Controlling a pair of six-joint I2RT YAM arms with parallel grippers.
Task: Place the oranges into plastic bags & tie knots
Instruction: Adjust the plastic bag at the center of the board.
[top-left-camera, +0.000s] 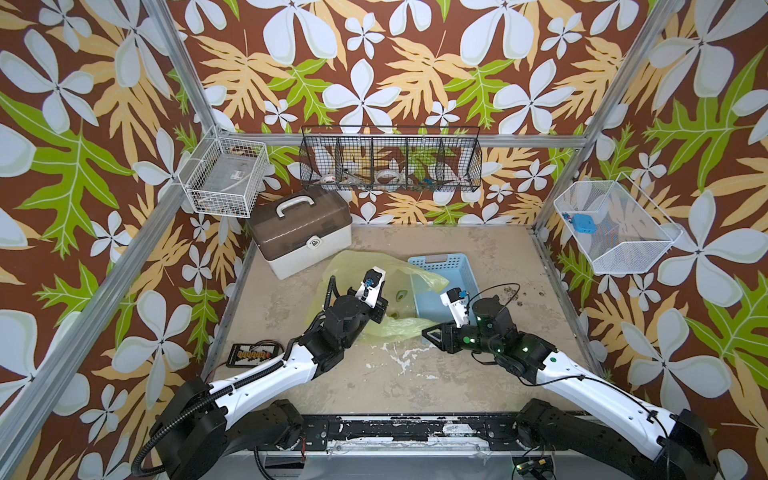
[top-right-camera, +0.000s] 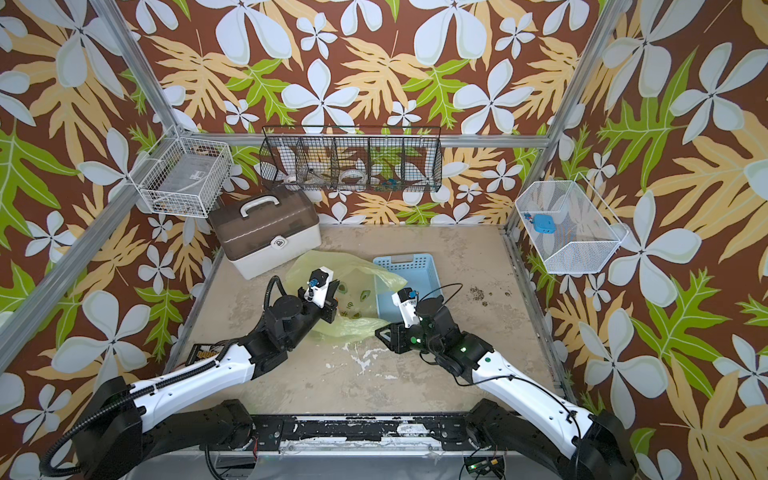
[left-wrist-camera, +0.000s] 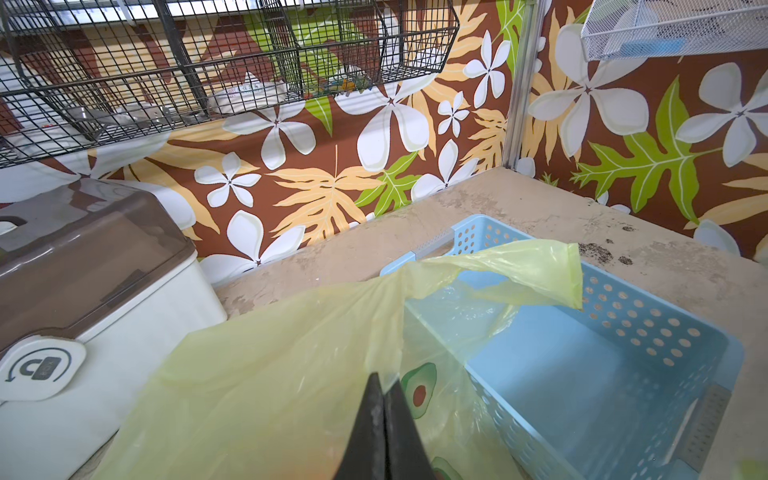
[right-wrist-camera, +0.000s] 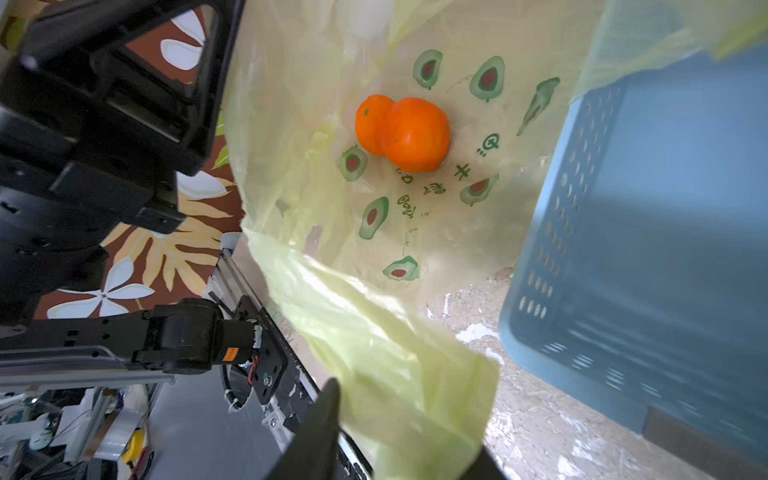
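Yellow-green plastic bag (right-wrist-camera: 415, 232) already holds both oranges (right-wrist-camera: 403, 133); no knot is tied yet. Left pincer (left-wrist-camera: 382, 399) pinches its film. Whether the right pincer (right-wrist-camera: 407, 419) grips it, I cannot tell.

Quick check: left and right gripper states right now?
Left gripper: shut on the plastic bag.
Right gripper: open, with the bag's edge between its fingers.

Both top views look steeply down on the whole surface (top-left-camera: 415, 382) — wrist cameras sit close, both catching the plastic bag (left-wrist-camera: 270, 374) and blue basket (left-wrist-camera: 648, 332).
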